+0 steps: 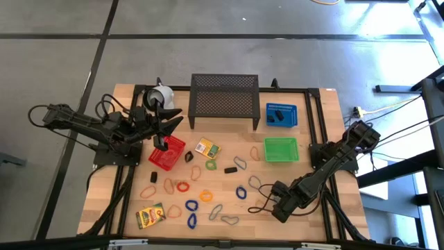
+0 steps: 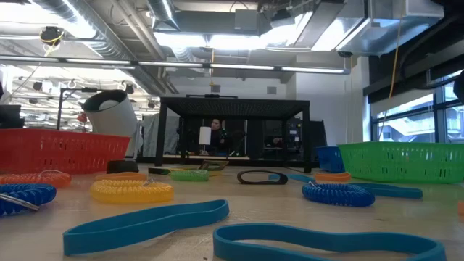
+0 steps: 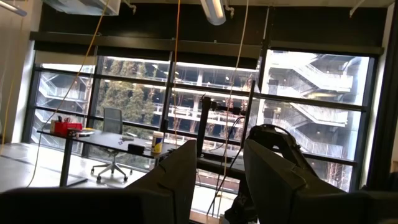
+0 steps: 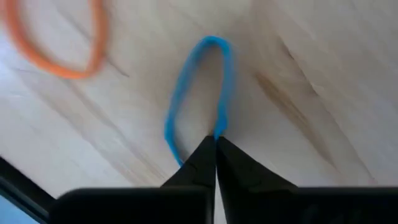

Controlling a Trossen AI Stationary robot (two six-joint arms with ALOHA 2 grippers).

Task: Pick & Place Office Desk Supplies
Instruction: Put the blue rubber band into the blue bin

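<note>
Right end effector low on bench near front right, fingers pinched together on one side of thin blue loop, so band nipped at edge, likely for lifting; loop flat on wood, orange loop apart from it

Left end effector hovers above red basket, fingers parted, holding nothing visible, apparently waiting

Remaining loops, small black blocks, printed boxes scattered mid-bench; green basket nearby, probable drop spot
</note>
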